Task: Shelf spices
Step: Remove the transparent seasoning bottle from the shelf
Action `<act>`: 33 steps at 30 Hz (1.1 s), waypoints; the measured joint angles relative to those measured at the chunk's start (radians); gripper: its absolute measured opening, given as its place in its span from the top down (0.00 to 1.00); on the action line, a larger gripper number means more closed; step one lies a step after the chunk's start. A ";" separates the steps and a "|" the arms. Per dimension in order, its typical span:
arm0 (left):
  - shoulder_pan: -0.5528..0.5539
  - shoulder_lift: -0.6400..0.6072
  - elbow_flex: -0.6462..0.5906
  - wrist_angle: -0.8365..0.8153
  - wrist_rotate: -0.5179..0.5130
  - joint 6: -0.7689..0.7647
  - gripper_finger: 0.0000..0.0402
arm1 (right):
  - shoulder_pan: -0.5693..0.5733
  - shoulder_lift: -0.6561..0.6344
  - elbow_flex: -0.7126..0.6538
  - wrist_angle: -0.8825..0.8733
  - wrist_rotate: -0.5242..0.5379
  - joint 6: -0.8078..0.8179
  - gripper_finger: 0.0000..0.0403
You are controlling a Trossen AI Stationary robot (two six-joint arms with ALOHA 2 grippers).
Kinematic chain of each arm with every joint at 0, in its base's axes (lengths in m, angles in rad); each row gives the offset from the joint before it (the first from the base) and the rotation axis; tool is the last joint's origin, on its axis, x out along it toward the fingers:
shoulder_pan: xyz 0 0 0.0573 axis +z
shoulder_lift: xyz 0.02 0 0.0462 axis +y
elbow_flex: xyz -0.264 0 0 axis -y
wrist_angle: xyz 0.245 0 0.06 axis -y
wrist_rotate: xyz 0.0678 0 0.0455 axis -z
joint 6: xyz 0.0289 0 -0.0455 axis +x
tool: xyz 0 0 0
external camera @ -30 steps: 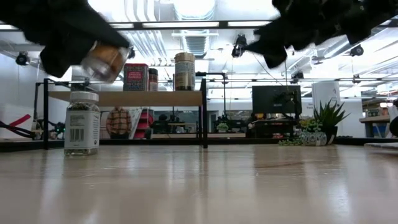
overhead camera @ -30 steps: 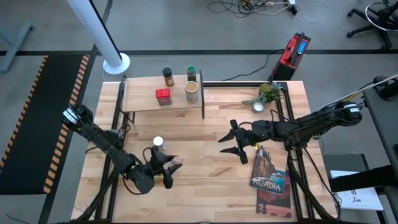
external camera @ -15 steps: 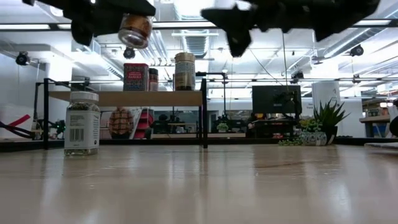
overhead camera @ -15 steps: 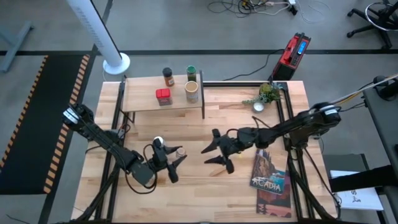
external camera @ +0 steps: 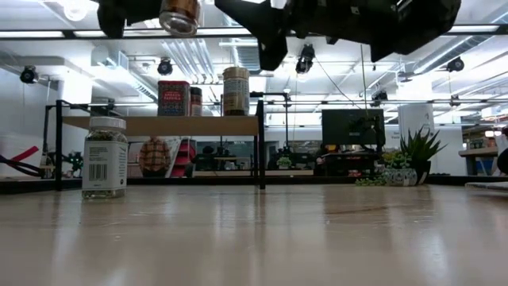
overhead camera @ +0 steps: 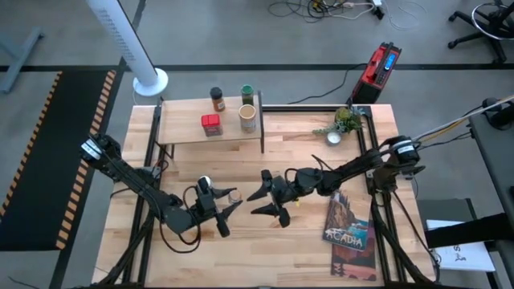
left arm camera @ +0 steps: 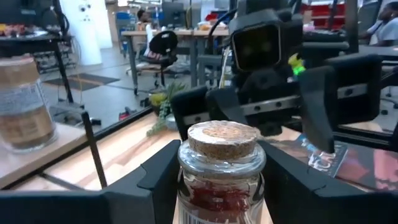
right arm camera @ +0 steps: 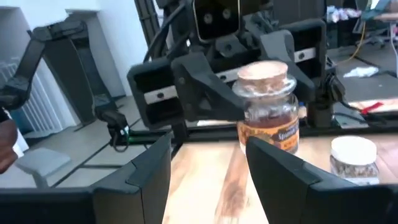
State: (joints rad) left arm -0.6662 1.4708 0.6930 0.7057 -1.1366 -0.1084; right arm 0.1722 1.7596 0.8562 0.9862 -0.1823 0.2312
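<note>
A cork-stoppered glass jar (left arm camera: 222, 168) with red threads inside is clamped between the two dark fingers of my left tool (overhead camera: 215, 210), held up off the tabletop (overhead camera: 265, 241) toward its front-left part. From above, the jar (overhead camera: 232, 195) shows only as a small pale cap at the fingertips. My left wrist view shows the cork top and red contents close up. My right wrist view shows its orange label (right arm camera: 268, 118).

My right tool (overhead camera: 267, 198) faces the jar from just beside it, fingers spread wide and gripping nothing. My right wrist view shows the jar beyond the tip of its right-hand finger. My left wrist view shows that tool head-on behind the cork (left arm camera: 273, 93).

A white-capped clear jar (external camera: 105, 157) stands on the tabletop near my left tool. The low view shows its label and dark contents; from above, only the white cap (overhead camera: 204, 184) shows.

At the back left stands the shelf (overhead camera: 181, 128), a light wood top on black legs. On it are a red square tin (overhead camera: 210, 123), a dark-capped brown jar (overhead camera: 217, 99), a green-lidded jar (overhead camera: 247, 95) and a tan canister (overhead camera: 247, 118). In the low view, the green-lidded jar is hidden.

A small plant in a white pot (overhead camera: 344, 124) sits at the back right. An "Acadia" book (overhead camera: 348, 226) lies at the front right.
</note>
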 joint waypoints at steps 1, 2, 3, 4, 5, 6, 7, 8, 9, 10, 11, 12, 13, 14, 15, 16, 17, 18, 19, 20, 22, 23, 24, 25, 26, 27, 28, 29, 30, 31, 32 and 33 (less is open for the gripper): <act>0.000 0.000 0.000 0.016 0.003 0.013 0.57 | 0.000 0.002 0.003 0.000 0.000 -0.002 0.54; 0.000 0.000 0.000 0.029 0.003 0.021 0.57 | 0.000 0.005 0.009 0.002 0.003 -0.005 0.54; 0.001 0.000 0.000 0.043 0.008 0.028 0.57 | 0.000 0.008 0.011 0.002 0.013 -0.015 0.54; 0.004 0.000 0.000 0.059 0.027 0.037 0.57 | 0.000 0.009 0.012 -0.004 0.028 -0.026 0.54; 0.006 0.000 0.000 0.073 0.042 0.046 0.57 | 0.000 0.009 0.016 -0.009 0.045 -0.042 0.54; 0.009 0.000 0.000 0.083 0.053 0.054 0.57 | -0.002 0.009 0.018 -0.010 0.060 -0.051 0.54; 0.010 0.000 0.000 0.092 0.060 0.060 0.57 | -0.002 0.009 0.022 -0.010 0.068 -0.061 0.54; 0.010 0.000 -0.001 0.100 0.062 0.068 0.57 | -0.003 0.009 0.029 -0.008 0.070 -0.065 0.54; 0.010 0.000 -0.001 0.110 0.062 0.078 0.57 | -0.003 0.009 0.034 -0.009 0.071 -0.067 0.54; 0.010 0.000 -0.001 0.118 0.063 0.085 0.57 | -0.003 0.009 0.041 -0.018 0.072 -0.070 0.54; 0.011 0.000 -0.001 0.125 0.066 0.089 0.57 | -0.003 0.009 0.050 -0.032 0.072 -0.072 0.54; 0.012 0.000 -0.001 0.128 0.074 0.090 0.57 | -0.003 0.009 0.059 -0.054 0.071 -0.073 0.54; 0.013 0.000 -0.001 0.130 0.080 0.090 0.57 | -0.003 0.010 0.069 -0.077 0.071 -0.073 0.54; 0.013 0.000 -0.002 0.130 0.079 0.091 0.57 | -0.002 0.012 0.081 -0.099 0.071 -0.075 0.54; 0.013 0.000 -0.002 0.130 0.078 0.092 0.57 | -0.003 0.017 0.091 -0.108 0.071 -0.079 0.54; 0.013 -0.001 -0.002 0.132 0.078 0.092 0.57 | -0.003 0.024 0.101 -0.114 0.072 -0.089 0.54; 0.014 -0.001 -0.002 0.133 0.078 0.092 0.57 | -0.003 0.029 0.111 -0.118 0.075 -0.092 0.54; 0.014 -0.001 -0.002 0.133 0.078 0.091 0.57 | -0.003 0.033 0.120 -0.123 0.074 -0.095 0.54; 0.014 -0.001 -0.002 0.134 0.080 0.091 0.57 | -0.003 0.037 0.128 -0.126 0.075 -0.097 0.54; 0.014 -0.001 -0.002 0.137 0.083 0.090 0.57 | -0.003 0.039 0.136 -0.131 0.077 -0.098 0.54; 0.015 -0.001 -0.002 0.141 0.094 0.092 0.57 | -0.005 0.040 0.146 -0.149 0.078 -0.097 0.54; 0.015 -0.001 -0.002 0.141 0.100 0.094 0.57 | -0.007 0.040 0.149 -0.157 0.078 -0.097 0.54; 0.016 -0.001 -0.002 0.141 0.102 0.094 0.57 | -0.007 0.040 0.151 -0.164 0.078 -0.097 0.54; 0.016 -0.001 -0.002 0.141 0.104 0.095 0.57 | -0.007 0.040 0.152 -0.165 0.078 -0.097 0.54; 0.017 -0.001 -0.002 0.141 0.104 0.095 0.57 | -0.007 0.040 0.152 -0.165 0.078 -0.095 0.54; 0.017 -0.001 -0.002 0.141 0.106 0.096 0.57 | -0.007 0.040 0.152 -0.165 0.078 -0.095 0.54; 0.017 -0.001 -0.002 0.141 0.106 0.096 0.57 | -0.007 0.040 0.152 -0.164 0.077 -0.094 0.54; 0.016 -0.001 -0.002 0.141 0.107 0.098 0.57 | -0.007 0.040 0.152 -0.164 0.077 -0.094 0.54; 0.016 -0.001 -0.002 0.141 0.107 0.099 0.57 | -0.007 0.040 0.152 -0.165 0.074 -0.091 0.54; 0.017 -0.001 -0.002 0.141 0.107 0.099 0.57 | -0.007 0.040 0.154 -0.164 0.071 -0.084 0.54; 0.018 -0.001 -0.002 0.141 0.107 0.099 0.57 | -0.007 0.040 0.157 -0.164 0.070 -0.077 0.54; 0.020 -0.001 -0.002 0.143 0.108 0.099 0.57 | -0.007 0.040 0.159 -0.164 0.070 -0.075 0.54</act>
State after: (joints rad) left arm -0.6464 1.4696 0.6910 0.8484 -1.0290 -0.0098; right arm 0.1650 1.7992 1.0157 0.8223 -0.1120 0.1562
